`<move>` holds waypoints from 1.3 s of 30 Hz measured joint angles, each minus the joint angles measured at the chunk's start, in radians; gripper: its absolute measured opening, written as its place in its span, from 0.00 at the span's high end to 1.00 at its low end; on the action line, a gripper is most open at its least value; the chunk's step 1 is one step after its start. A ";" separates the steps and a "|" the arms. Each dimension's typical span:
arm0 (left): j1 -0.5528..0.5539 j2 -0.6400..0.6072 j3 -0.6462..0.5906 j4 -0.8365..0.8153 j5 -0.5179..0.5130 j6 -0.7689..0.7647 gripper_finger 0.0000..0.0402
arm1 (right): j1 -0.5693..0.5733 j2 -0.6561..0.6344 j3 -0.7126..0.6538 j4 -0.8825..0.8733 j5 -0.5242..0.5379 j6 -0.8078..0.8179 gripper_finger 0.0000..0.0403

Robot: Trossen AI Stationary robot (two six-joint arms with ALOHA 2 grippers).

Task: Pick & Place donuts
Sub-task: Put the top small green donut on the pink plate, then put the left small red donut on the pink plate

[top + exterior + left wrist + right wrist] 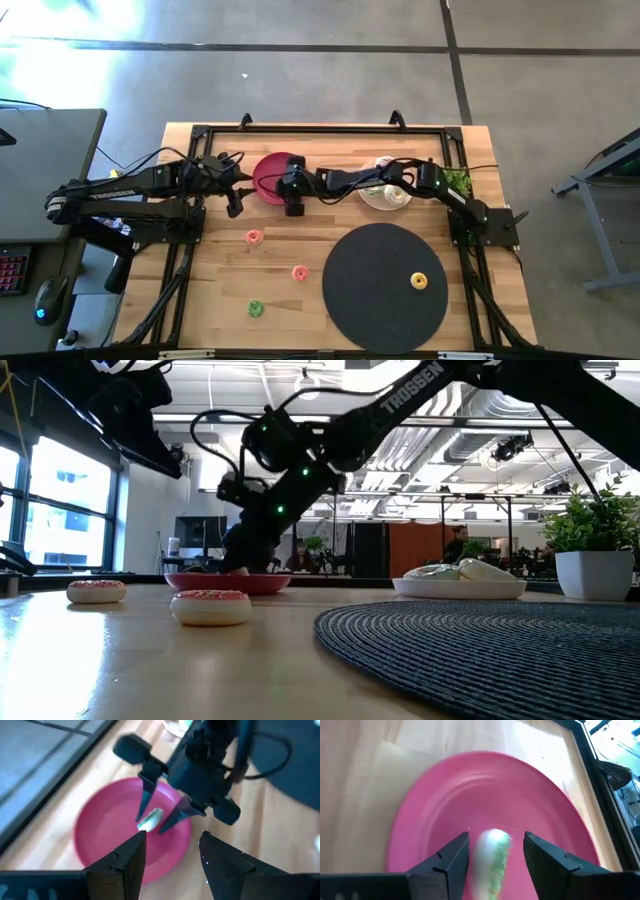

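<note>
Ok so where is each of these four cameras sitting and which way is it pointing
High view: overhead, straight down on the wooden table; both arms show.
Low view: table height, level across toward the room; arms enter from above.
Left wrist view: behind the open left hand, facing the right hand.
Right wrist view: behind the right hand, facing the round pink plate.
Both wrist views share the green-and-white frosted donut between the right hand's fingers over that plate.
</note>
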State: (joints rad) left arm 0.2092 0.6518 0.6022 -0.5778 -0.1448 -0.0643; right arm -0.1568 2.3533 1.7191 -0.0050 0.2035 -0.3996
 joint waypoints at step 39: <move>-0.116 0.205 -0.150 -0.052 0.424 -0.230 0.57 | 0.107 -0.362 0.000 -0.776 -0.237 0.158 0.65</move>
State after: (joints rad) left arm 0.0929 0.8572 0.4520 -0.6300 0.2794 -0.2947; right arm -0.0494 1.9917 1.7191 -0.7813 -0.0338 -0.2417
